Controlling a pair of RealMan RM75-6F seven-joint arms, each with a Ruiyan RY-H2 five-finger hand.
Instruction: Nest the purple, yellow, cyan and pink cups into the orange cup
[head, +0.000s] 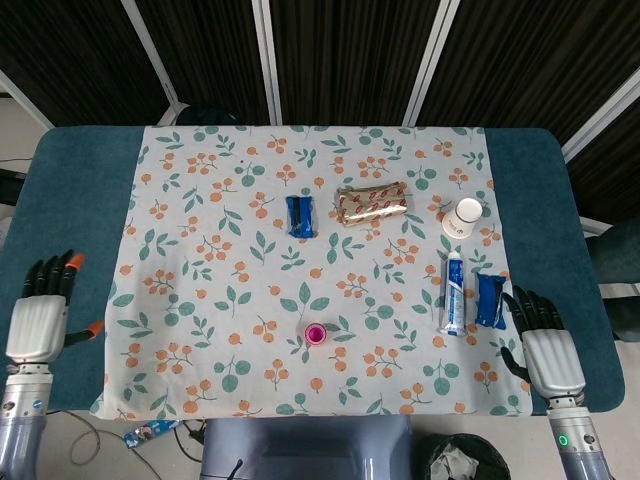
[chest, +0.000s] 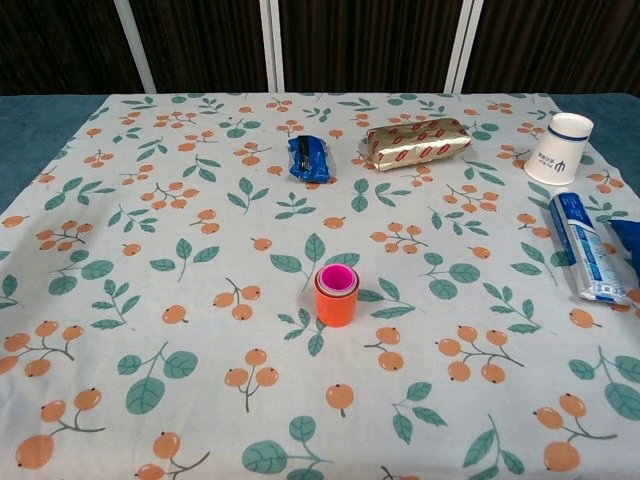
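Observation:
The orange cup (chest: 336, 299) stands upright on the floral tablecloth near the table's front middle, with a pink cup (chest: 337, 279) nested inside it at the top. From above the stack (head: 316, 333) shows as a small pink ring. The other cups are hidden inside or cannot be made out. My left hand (head: 38, 315) hovers over the blue table edge at the far left, fingers spread and holding nothing. My right hand (head: 545, 352) is at the front right edge, fingers apart, also holding nothing. Neither hand shows in the chest view.
A blue snack packet (head: 300, 215) and a gold wrapped bar (head: 372, 202) lie at mid-table. A white paper cup (head: 462, 216), a toothpaste tube (head: 453, 293) and another blue packet (head: 489, 299) sit on the right side.

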